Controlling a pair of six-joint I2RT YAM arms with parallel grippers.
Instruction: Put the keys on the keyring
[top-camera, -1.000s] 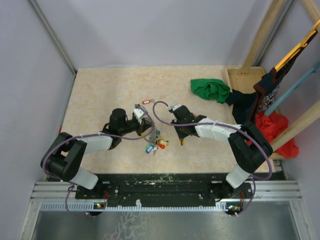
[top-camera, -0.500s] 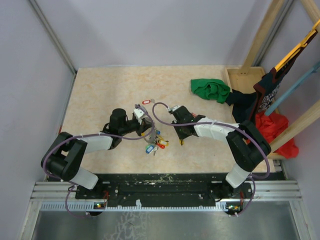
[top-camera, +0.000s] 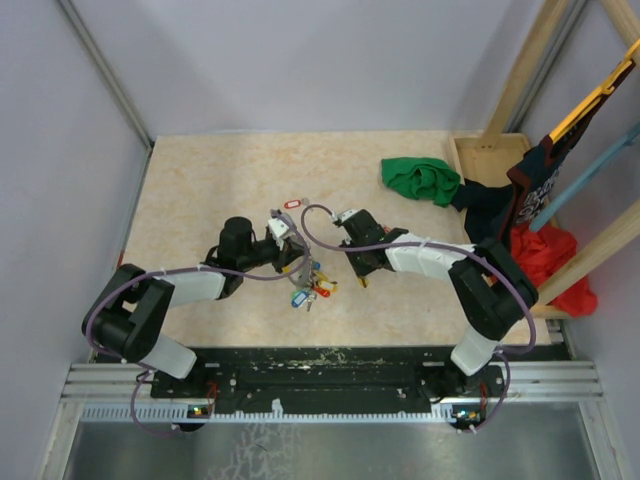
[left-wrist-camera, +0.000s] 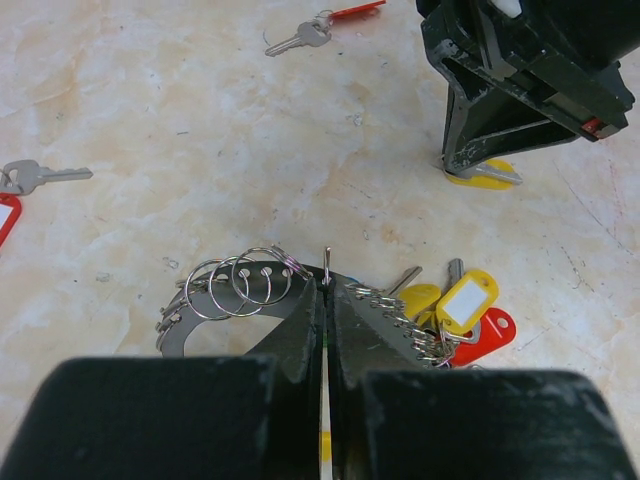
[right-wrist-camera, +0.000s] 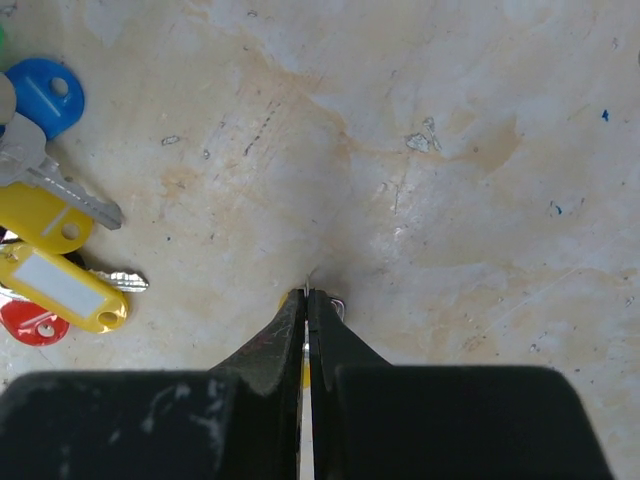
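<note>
The keyring lies mid-table with several small rings and yellow and red tags. My left gripper is shut on its thin metal edge. In the top view that gripper sits just above the bunch of tags. My right gripper is shut, tips down on the table, with a yellow key pinched under them. Most of that key is hidden in the right wrist view. In the top view the right gripper is right of the bunch.
Two loose keys with red tags lie on the table, one far and one behind the right gripper. A green cloth, a wooden box and dark and red clothes are at the back right.
The right gripper's jaws have closed on the yellow key, and the arm has edged slightly left. The left gripper and keyring have not moved.
</note>
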